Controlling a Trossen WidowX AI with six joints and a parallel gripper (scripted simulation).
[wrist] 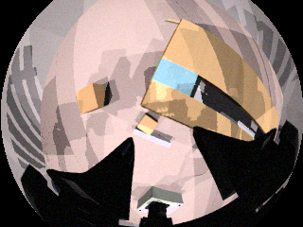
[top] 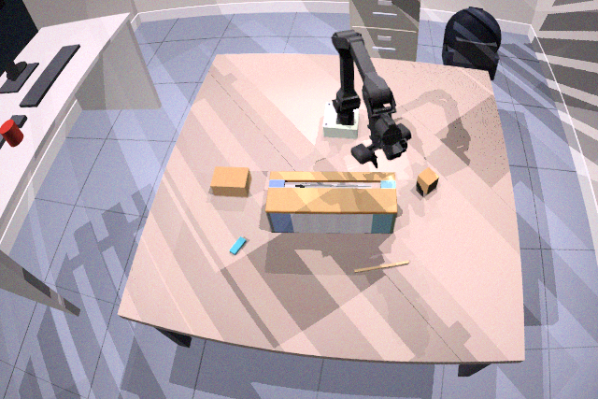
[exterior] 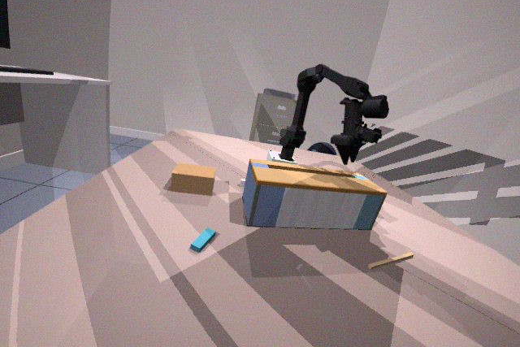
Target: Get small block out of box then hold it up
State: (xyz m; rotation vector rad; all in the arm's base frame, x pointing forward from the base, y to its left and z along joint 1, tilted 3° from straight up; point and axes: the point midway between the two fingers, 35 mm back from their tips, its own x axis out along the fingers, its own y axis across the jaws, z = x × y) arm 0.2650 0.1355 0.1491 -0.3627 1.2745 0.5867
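Observation:
The box (top: 331, 200) (exterior: 310, 209) (wrist: 215, 57) has a tan top with a long slot along its back edge, a clear front, a blue left end and a teal right end. My gripper (top: 369, 159) (exterior: 348, 161) (wrist: 163, 136) is open and empty. It points down above the table, just behind the box's teal end. In the wrist view a small tan block (wrist: 148, 124) lies on the table below my fingers, beside that end; the top and exterior views do not show it. A larger tan cube (top: 427, 180) (wrist: 95, 96) sits on the table right of the box.
A flat tan box (top: 230, 180) (exterior: 192, 178) lies left of the box. A cyan bar (top: 237, 245) (exterior: 203, 239) and a thin wooden stick (top: 381, 265) (exterior: 390, 260) lie in front. My white base (top: 340, 126) (wrist: 161, 197) stands behind.

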